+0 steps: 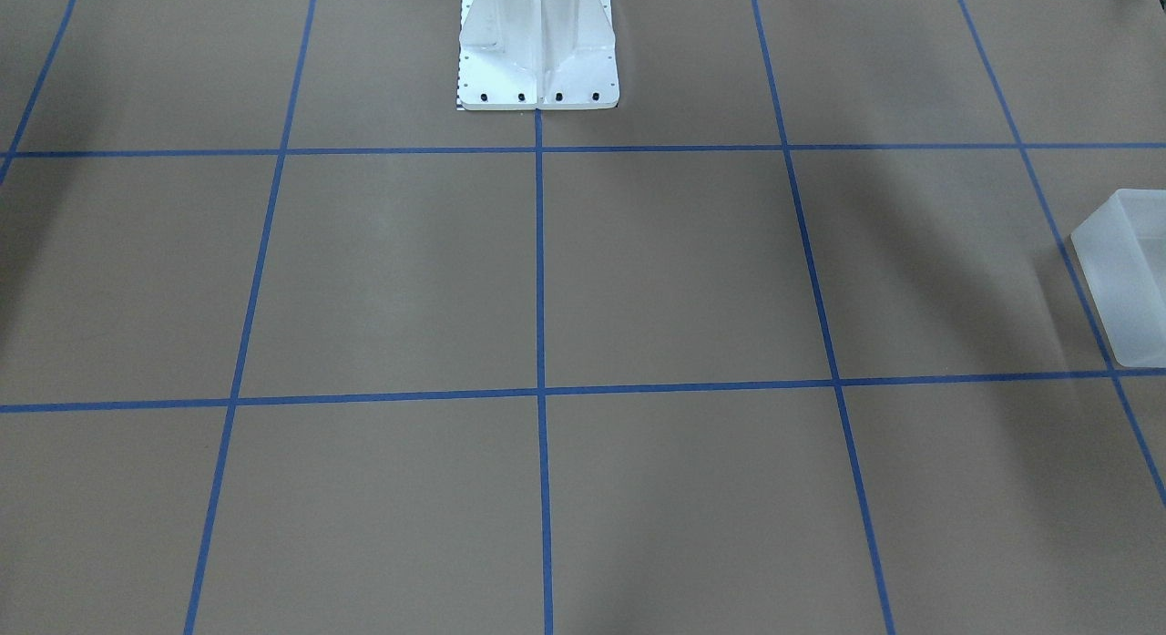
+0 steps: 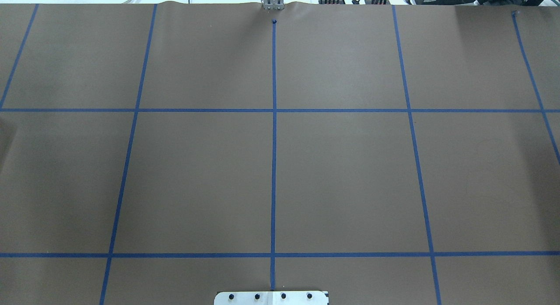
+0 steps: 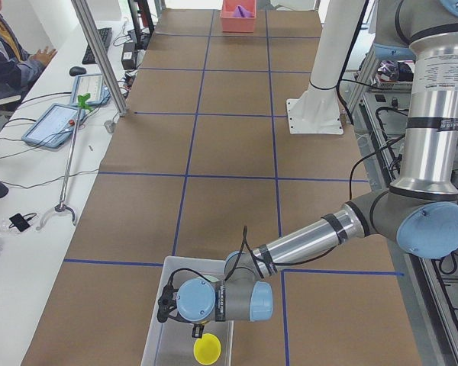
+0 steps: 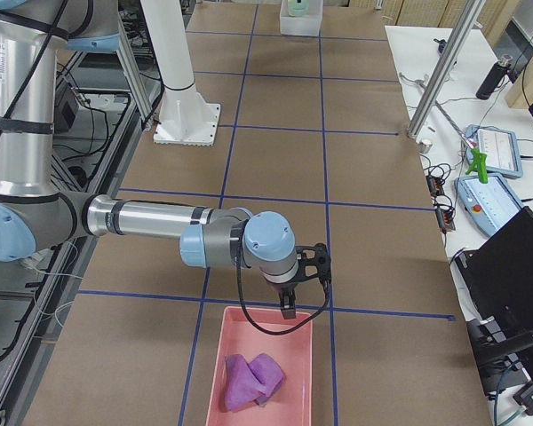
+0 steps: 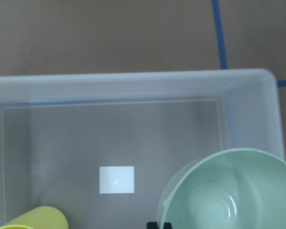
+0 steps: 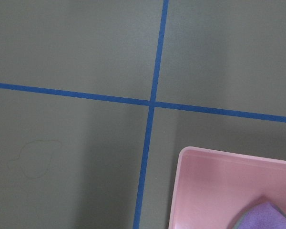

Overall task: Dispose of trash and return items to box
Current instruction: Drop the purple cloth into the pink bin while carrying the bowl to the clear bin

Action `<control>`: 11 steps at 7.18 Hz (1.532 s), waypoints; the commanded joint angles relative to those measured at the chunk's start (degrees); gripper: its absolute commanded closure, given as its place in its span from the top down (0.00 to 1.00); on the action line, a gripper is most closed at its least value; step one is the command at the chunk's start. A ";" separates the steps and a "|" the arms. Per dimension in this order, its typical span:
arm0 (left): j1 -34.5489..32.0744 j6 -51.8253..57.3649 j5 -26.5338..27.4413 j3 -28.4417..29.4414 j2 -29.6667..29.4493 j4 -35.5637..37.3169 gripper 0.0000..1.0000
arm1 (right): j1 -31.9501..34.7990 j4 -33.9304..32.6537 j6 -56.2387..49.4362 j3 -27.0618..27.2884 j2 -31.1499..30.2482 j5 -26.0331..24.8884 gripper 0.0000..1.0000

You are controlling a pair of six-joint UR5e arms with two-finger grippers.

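The frosted white box [image 5: 133, 86] fills the left wrist view; it also shows at the right edge of the front-facing view [image 1: 1125, 280] and near in the left side view [image 3: 162, 335]. The pale mint-green bowl [image 5: 224, 191] hangs over the box's right end. My left gripper [image 5: 159, 225] is shut on the bowl's rim; only its fingertips show. A yellow cup [image 5: 35, 220] lies in the box. My right gripper [image 4: 289, 306] points down over the far edge of a pink bin [image 4: 293, 373]; I cannot tell whether it is open or shut.
A crumpled purple thing [image 4: 253, 380] lies in the pink bin [image 6: 219, 186]. The white robot base [image 1: 537, 52] stands mid-table on brown paper with blue tape lines. Operators' tablets and a grabber tool [image 3: 69, 152] lie beside the table.
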 commanded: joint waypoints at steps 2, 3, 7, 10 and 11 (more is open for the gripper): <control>0.22 -5.82 0.13 8.29 -2.08 -8.75 0.00 | -1.85 0.05 3.21 1.27 -0.01 0.45 1.00; 0.30 -7.68 0.04 8.41 -2.17 -9.40 0.00 | -2.20 0.05 3.29 1.36 -0.01 0.62 1.00; 1.70 -10.49 -0.92 8.07 -3.22 -9.32 0.82 | -2.38 0.14 3.30 1.62 -0.01 1.41 1.00; 2.06 -18.76 -8.34 -6.37 -2.01 -4.00 0.98 | -2.38 0.14 3.30 2.49 -0.36 1.50 1.00; 1.98 -18.68 -9.09 -13.05 -0.43 -0.13 0.98 | -2.38 0.05 3.38 2.85 -0.53 1.50 1.00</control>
